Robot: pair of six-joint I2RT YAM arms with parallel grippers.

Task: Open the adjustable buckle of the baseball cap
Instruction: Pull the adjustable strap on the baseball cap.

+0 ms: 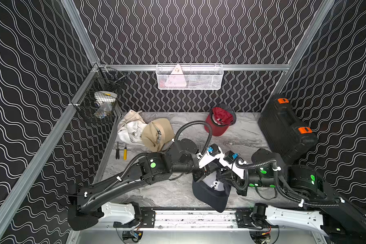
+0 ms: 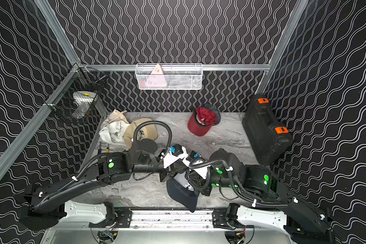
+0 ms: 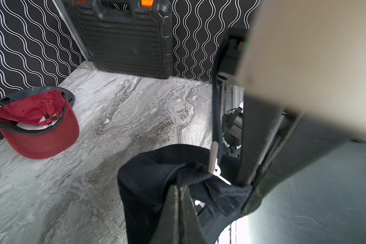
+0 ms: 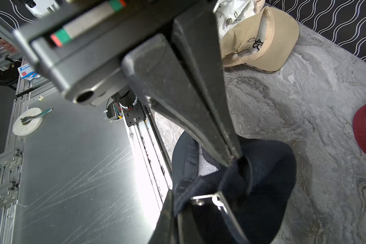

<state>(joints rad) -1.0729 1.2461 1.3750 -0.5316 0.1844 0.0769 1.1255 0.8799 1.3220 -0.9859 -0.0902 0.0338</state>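
A navy baseball cap [image 1: 209, 196] [image 2: 181, 196] hangs between my two grippers above the table's front edge, brim downward. In the left wrist view my left gripper [image 3: 179, 187] is shut on the cap's dark fabric [image 3: 152, 181]. The silver buckle [image 3: 213, 156] sits just beyond it, and a dark strap [image 3: 215, 101] runs up from the buckle. In the right wrist view my right gripper [image 4: 174, 196] is shut on the strap end beside the buckle [image 4: 207, 197]. The left gripper's fingers [image 4: 220, 135] pinch the cap a little past it.
At the back lie a red cap [image 1: 219, 124], a beige cap [image 1: 156, 135] and a white cap [image 1: 129, 128]. A black tool case [image 1: 285, 128] leans at the right wall. Two screwdrivers [image 1: 120, 151] lie at the left edge. Wire baskets [image 1: 189, 77] hang on the walls.
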